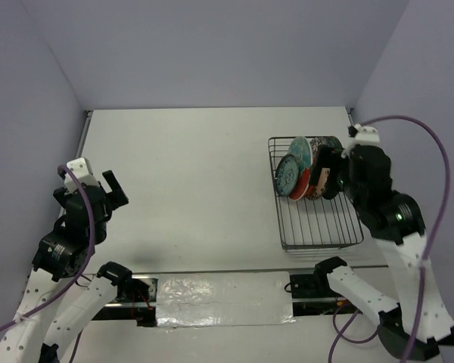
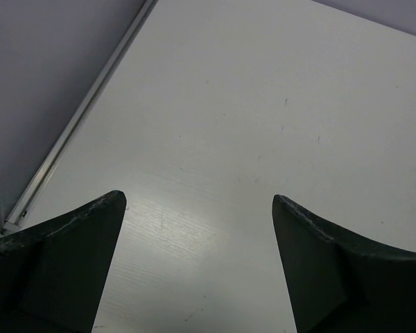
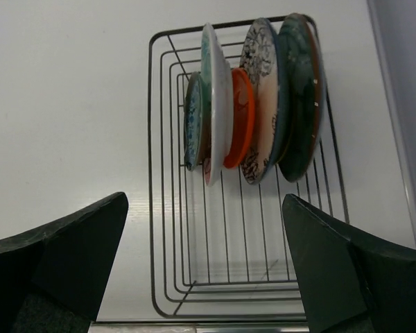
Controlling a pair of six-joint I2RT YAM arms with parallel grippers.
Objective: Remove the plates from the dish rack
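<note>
The dish rack [image 1: 321,221] is a wire basket on the right side of the table. Several plates [image 1: 299,172] stand on edge in a row at its far end. In the right wrist view they read, left to right, as a small blue-white plate [image 3: 193,121], a large white-backed one [image 3: 216,97], an orange one [image 3: 240,118], a floral one [image 3: 263,97] and a dark teal one [image 3: 301,90]. My right gripper [image 3: 204,200] hangs open above the rack, holding nothing. My left gripper [image 2: 197,198] is open over bare table at the left.
The white table [image 2: 263,104] has a raised rail [image 2: 76,118] along its left edge, with grey walls on three sides. A shiny foil-covered strip [image 1: 223,296] runs along the near edge between the arm bases.
</note>
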